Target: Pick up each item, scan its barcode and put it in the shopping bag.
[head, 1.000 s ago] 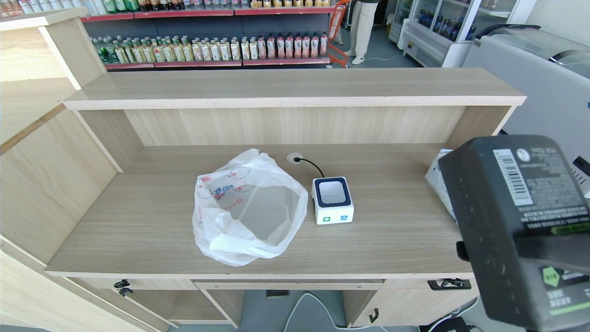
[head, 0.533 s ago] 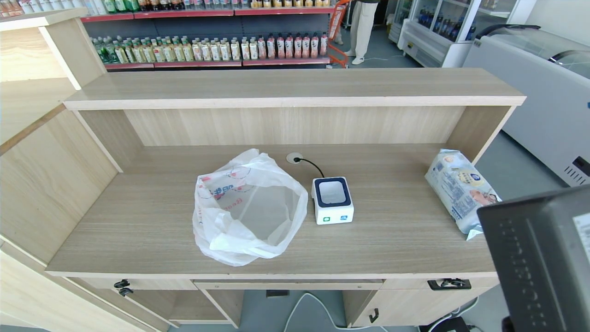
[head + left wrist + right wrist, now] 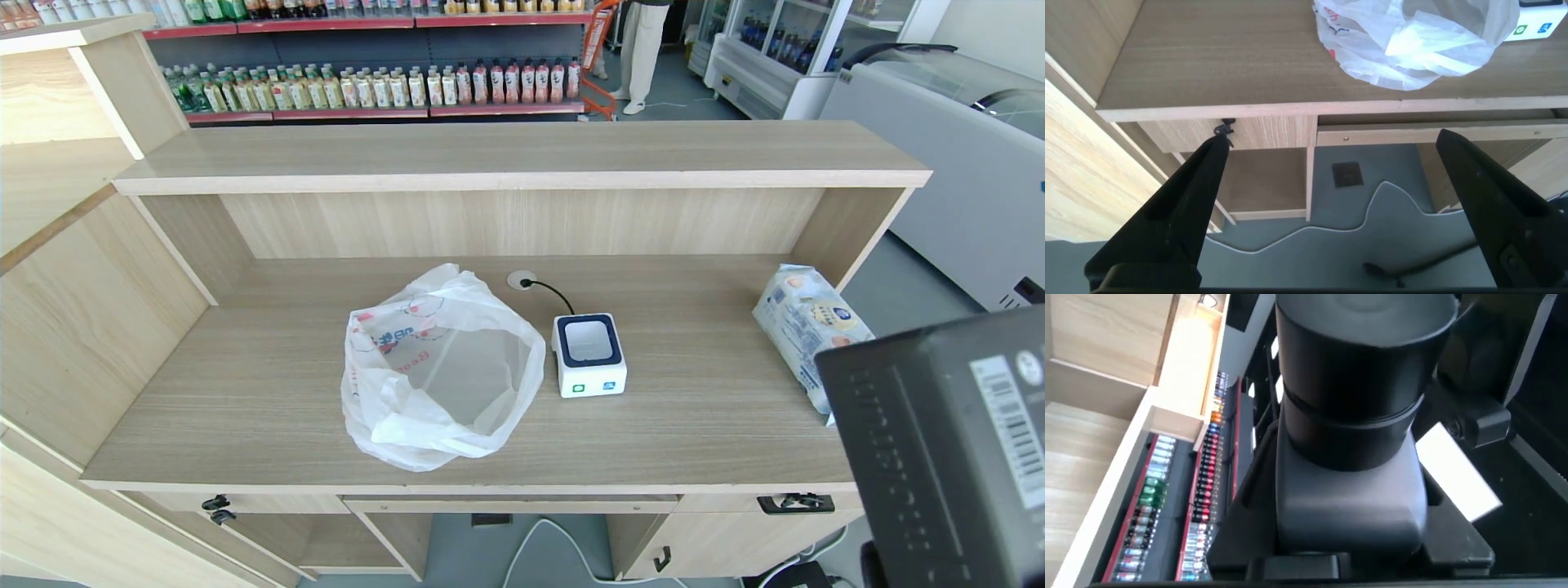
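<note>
Left gripper (image 3: 1333, 140): fingers wide apart, empty, low and left of the scanner (image 3: 589, 354); right gripper: holding a dark product. Right arm (image 3: 939, 457) dipped, then crept back over the packet (image 3: 804, 327) far right of the scanner, with the dark product already in hand. Bag (image 3: 384, 425) just left of scanner, empty.

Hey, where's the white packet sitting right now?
In the head view, the white packet lies at the right end of the counter, close to the right side wall, well to the right of the scanner and the shopping bag.
</note>
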Tool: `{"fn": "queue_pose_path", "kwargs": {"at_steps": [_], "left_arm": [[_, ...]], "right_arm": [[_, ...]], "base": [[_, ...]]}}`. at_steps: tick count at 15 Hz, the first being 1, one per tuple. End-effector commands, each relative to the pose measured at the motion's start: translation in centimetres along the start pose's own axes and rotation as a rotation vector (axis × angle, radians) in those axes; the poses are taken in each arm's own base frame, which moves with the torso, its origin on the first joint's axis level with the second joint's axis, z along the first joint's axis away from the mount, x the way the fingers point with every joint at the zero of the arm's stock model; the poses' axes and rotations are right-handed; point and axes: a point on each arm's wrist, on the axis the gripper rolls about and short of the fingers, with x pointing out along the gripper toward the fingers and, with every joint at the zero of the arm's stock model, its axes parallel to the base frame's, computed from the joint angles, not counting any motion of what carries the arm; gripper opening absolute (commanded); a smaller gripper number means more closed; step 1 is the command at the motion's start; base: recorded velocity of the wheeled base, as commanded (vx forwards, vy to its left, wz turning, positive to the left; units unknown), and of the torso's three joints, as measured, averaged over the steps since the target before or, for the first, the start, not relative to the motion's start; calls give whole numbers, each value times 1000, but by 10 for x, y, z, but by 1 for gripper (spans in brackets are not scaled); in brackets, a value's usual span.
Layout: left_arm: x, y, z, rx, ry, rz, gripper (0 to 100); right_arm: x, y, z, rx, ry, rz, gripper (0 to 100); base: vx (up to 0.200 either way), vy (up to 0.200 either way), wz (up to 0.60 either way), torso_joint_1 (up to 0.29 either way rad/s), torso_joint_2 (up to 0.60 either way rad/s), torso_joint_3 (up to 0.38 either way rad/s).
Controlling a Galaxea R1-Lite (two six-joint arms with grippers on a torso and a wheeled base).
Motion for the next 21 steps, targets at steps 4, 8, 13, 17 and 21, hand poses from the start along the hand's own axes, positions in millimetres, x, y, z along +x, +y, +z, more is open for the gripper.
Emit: {"fn": "queue_pose_path", "kwargs": {"at_steps": [4,8,13,17,21], "left_arm": [[0,0,0,1,1,-1,100],[0,0,0,1,1,-1,100],[0,0,0,1,1,-1,100],[0,0,0,0,1,1,100],[0,0,0,1,1,1,100]], "right_arm": [[-10,14,-25,442,118,217,0],[-29,1,-71,984,756,210,0],[-38,18,-113,1556,1563,-282,0],[-51,45,-120,1869,1699,-437,0],[-63,49,-133,2041,1611,-390,0]], "base": [[0,0,0,0,0,0],[0,0,0,0,0,0],[0,0,0,0,0,0],[0,0,0,0,0,0],[0,0,0,0,0,0]]}}
